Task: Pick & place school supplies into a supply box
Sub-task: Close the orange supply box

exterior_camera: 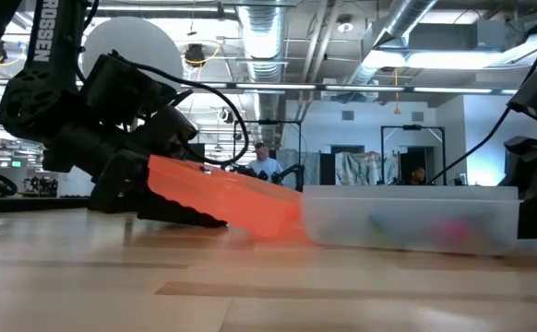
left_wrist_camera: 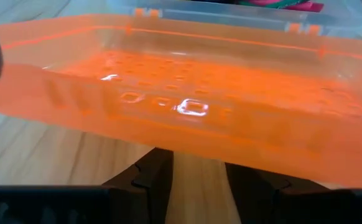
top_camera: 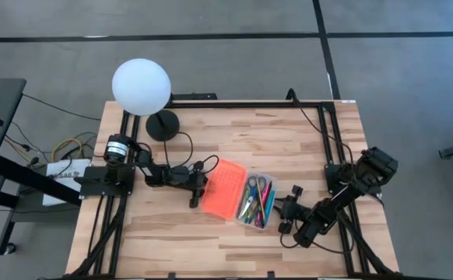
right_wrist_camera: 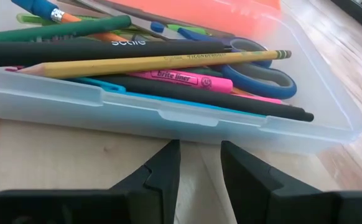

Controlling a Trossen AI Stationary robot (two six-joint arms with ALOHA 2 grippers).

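Two robot hands sit low on one wooden desk [top_camera: 172, 241], one on each side of a single supply box [top_camera: 267, 215]. On the box's left, the left hand [top_camera: 198, 189] has its two dark fingers [left_wrist_camera: 150, 180] parted with a gap between them. They reach under the raised edge of the orange lid [top_camera: 223, 190], which lies swung open and tilted, its far edge joined to the box by two small hinges. Whether the fingers press on the lid cannot be told.

On the box's right, the right hand [top_camera: 287, 215] rests just beside the clear wall, its two fingers [right_wrist_camera: 162, 171] spread a little and holding nothing.

Inside the box lie the school supplies [right_wrist_camera: 168, 68] in one loose heap: one yellow pencil [right_wrist_camera: 156, 63], one pink highlighter [right_wrist_camera: 178, 78], one pair of blue-handled scissors [right_wrist_camera: 265, 71], at least three black pens, one green pen, and more that overlap too much to count.

One white globe lamp [top_camera: 142, 87] on a black base stands near the desk's far left corner, well apart from the box.
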